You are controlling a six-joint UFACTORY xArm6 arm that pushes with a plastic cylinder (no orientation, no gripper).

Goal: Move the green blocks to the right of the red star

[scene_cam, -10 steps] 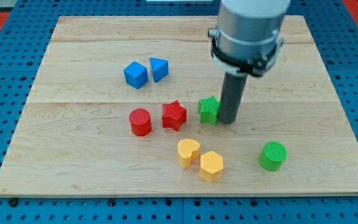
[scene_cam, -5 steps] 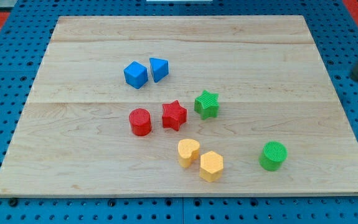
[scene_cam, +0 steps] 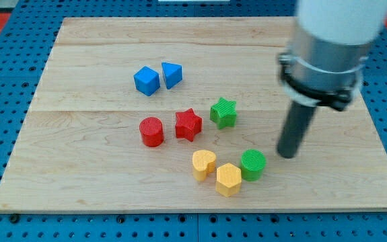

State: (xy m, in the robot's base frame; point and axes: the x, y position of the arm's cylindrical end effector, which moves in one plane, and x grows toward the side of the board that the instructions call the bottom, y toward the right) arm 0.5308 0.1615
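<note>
The red star lies near the board's middle. The green star sits just to its right and slightly higher. The green cylinder stands lower right of the red star, touching or nearly touching the yellow hexagon. My tip rests on the board a short way right of the green cylinder, apart from it, with the rod and arm rising toward the view's top right.
A red cylinder sits left of the red star. A yellow heart-like block lies beside the yellow hexagon. Two blue blocks sit toward the upper left. The wooden board lies on a blue pegboard.
The green star shifted slightly up and left after the rod left it. The arm left view, then returned on the right. The green cylinder moved left, up against the yellow hexagon.
</note>
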